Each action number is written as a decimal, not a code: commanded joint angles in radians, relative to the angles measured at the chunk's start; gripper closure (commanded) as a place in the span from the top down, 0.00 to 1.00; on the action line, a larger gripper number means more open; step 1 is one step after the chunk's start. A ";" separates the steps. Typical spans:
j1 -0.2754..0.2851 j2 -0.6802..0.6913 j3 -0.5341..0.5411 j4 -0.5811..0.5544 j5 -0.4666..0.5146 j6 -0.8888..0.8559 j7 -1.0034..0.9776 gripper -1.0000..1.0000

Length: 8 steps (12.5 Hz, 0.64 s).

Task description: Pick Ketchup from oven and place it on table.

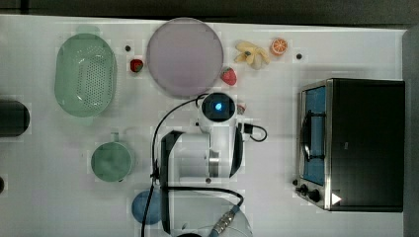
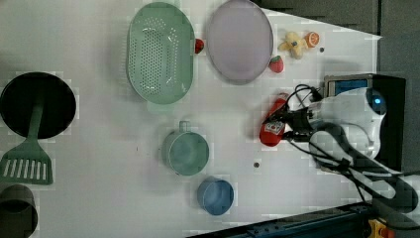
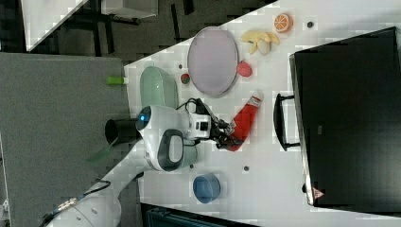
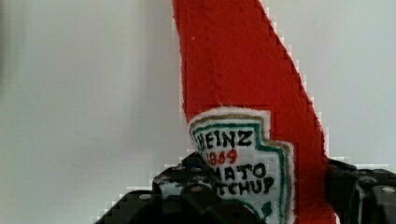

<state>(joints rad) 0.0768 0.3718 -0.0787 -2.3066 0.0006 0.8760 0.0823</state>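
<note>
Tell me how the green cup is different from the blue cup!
The green cup is bigger than the blue cup. The green cup has a little handle sticking out from its rim; no handle can be seen on the blue cup. In the left view, the green cup sits nearer the green colander, and the blue cup sits nearer the table edge. Both are round, stand upright and open at the top.

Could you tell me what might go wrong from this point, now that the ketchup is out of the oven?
The gripper holds the ketchup bottle near its base, so it could tip or roll when released on the table. A strawberry and the purple plate lie near its cap end.
</note>
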 commanded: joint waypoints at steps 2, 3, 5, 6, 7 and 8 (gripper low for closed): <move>-0.002 -0.070 -0.012 0.021 0.012 0.014 0.012 0.98; -0.001 -0.074 -0.012 0.023 0.012 0.014 0.013 1.00; -0.001 -0.103 -0.010 0.040 0.012 0.007 0.060 1.00; -0.001 -0.134 -0.010 0.053 0.012 -0.010 0.076 1.00; -0.001 -0.176 -0.010 0.073 0.012 -0.035 0.081 1.00; -0.001 -0.221 -0.010 0.103 0.012 -0.071 0.080 1.00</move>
<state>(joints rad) 0.0823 0.2450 -0.0959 -2.2383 0.0134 0.8032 0.0943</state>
